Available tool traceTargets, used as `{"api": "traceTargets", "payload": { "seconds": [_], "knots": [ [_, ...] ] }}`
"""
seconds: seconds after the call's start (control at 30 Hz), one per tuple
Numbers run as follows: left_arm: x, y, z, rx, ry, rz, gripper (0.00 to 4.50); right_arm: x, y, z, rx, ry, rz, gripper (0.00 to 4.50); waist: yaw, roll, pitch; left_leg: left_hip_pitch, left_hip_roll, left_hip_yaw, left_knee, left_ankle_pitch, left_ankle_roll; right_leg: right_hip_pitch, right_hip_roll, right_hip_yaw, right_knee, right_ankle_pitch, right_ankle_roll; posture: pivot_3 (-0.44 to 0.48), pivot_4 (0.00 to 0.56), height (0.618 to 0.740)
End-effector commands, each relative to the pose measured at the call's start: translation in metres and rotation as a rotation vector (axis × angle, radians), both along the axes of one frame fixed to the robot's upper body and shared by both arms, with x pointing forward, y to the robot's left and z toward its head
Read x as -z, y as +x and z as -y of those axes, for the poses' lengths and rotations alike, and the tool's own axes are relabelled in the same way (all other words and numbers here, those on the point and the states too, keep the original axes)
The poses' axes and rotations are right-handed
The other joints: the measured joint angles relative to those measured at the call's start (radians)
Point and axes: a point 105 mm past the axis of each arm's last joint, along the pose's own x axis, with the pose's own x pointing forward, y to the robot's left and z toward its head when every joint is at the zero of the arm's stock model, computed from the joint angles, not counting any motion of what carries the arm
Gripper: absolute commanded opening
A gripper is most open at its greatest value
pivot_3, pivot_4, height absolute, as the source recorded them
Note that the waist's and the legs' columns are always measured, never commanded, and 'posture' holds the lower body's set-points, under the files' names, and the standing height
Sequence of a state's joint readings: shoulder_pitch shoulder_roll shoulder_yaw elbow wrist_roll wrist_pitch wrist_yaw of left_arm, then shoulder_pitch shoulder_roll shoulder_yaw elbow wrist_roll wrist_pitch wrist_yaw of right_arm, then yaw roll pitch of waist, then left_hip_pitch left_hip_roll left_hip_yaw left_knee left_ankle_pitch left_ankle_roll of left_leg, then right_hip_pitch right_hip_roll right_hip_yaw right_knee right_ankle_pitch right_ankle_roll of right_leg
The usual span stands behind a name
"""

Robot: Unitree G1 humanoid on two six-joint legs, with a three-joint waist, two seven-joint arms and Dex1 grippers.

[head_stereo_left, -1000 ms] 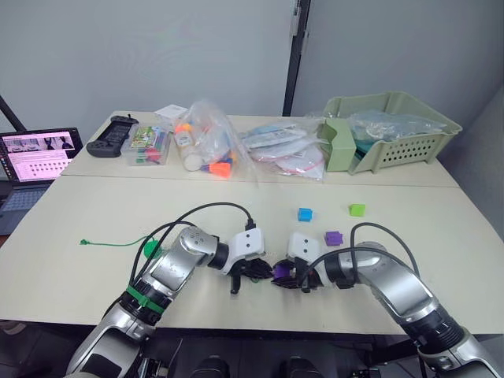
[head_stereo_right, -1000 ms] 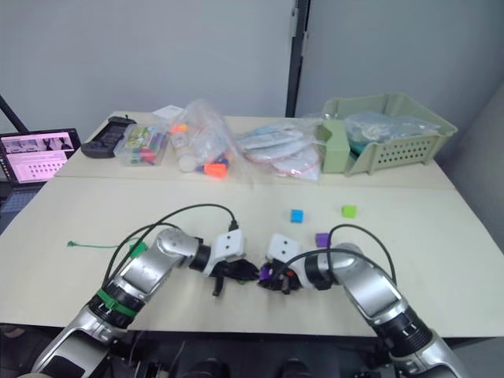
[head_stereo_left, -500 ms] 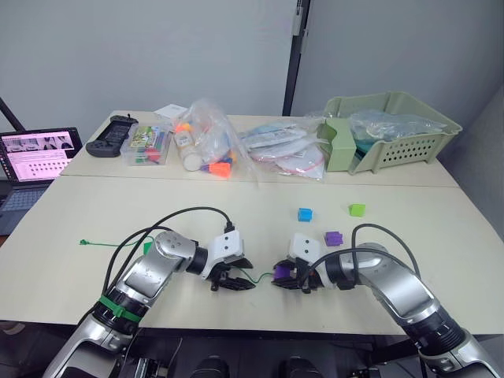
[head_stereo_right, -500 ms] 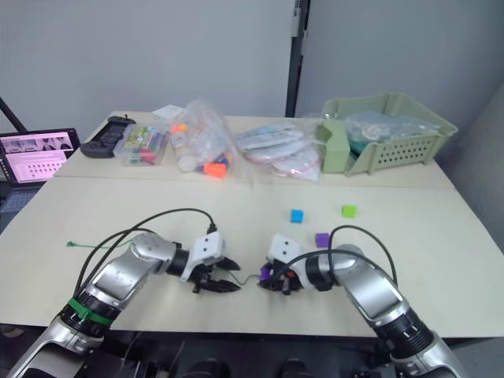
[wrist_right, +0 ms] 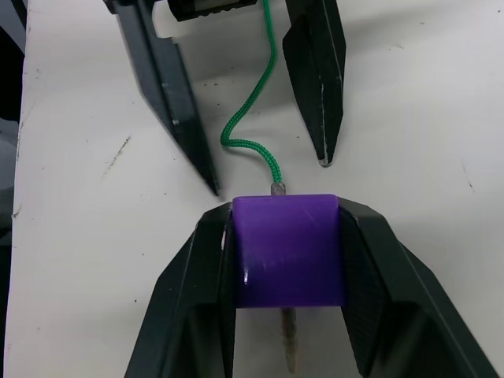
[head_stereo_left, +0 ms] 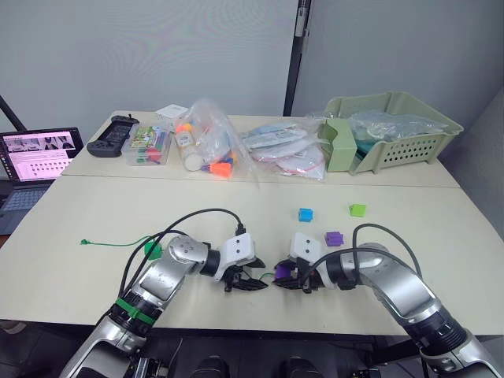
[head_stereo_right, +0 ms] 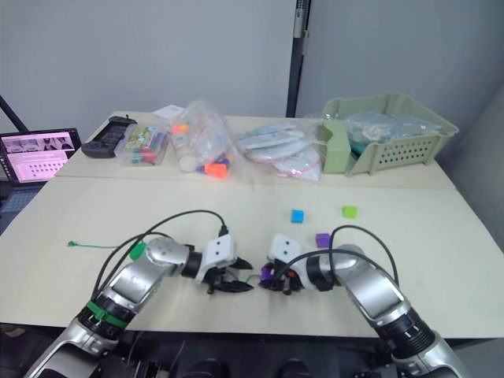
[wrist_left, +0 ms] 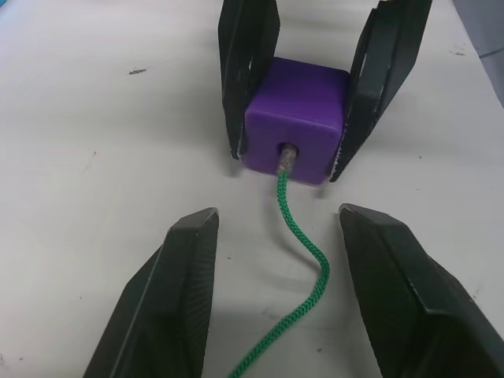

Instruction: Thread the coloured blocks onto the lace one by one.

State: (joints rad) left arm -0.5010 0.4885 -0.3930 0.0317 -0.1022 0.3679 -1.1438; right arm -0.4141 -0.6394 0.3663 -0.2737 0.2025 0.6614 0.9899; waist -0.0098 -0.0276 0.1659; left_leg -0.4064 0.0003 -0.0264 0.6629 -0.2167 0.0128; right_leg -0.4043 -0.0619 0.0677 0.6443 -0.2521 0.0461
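My right gripper is shut on a purple block resting on the table near its front edge. The green lace enters the block's hole, and its pale tip sticks out on the other side. My left gripper stands open just left of the block, its fingers on either side of the lace without touching it. The lace's far end lies at the table's left. A blue block, a light green block and a second purple block lie loose behind my right arm. A darker green block sits by my left forearm.
Along the table's back stand a green basket, plastic bags of toys, a clear box and a black controller. A laptop sits off the left side. Black cables arch over both wrists.
My left gripper drew back to the left from the purple block, then came back close to it. The right gripper and its block stayed put.
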Motion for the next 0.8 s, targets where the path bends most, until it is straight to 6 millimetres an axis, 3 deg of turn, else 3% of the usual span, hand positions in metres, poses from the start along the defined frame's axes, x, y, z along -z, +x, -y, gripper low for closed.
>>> {"api": "traceTargets", "payload": {
  "seconds": [0.03, 0.13, 0.8],
  "knots": [
    [0.007, -0.001, -0.004, 0.004, 0.038, -0.012, 1.09, -0.010, 0.001, 0.001, 0.000, 0.011, 0.036, 1.19, -0.002, 0.000, 0.000, 0.000, 0.000, 0.000, 0.000, 0.000, 0.000, 0.000, 0.000, 0.000, 0.000, 0.000, 0.000, 0.000, 0.150, 0.740],
    [0.005, 0.000, -0.007, -0.001, 0.041, -0.006, 0.06, -0.010, 0.001, 0.001, 0.000, 0.012, 0.036, 1.19, -0.003, 0.000, 0.000, 0.000, 0.000, 0.000, 0.000, 0.000, 0.000, 0.000, 0.000, 0.000, 0.001, 0.000, 0.000, 0.000, 0.150, 0.740],
    [-0.006, 0.000, 0.030, 0.095, 0.006, 0.038, 0.03, -0.009, 0.000, -0.003, 0.000, 0.020, 0.031, 1.19, -0.001, 0.000, 0.000, 0.000, 0.000, 0.001, 0.000, 0.000, 0.000, 0.000, 0.000, 0.000, 0.000, 0.000, 0.000, 0.000, 0.150, 0.740]
  ]
}}
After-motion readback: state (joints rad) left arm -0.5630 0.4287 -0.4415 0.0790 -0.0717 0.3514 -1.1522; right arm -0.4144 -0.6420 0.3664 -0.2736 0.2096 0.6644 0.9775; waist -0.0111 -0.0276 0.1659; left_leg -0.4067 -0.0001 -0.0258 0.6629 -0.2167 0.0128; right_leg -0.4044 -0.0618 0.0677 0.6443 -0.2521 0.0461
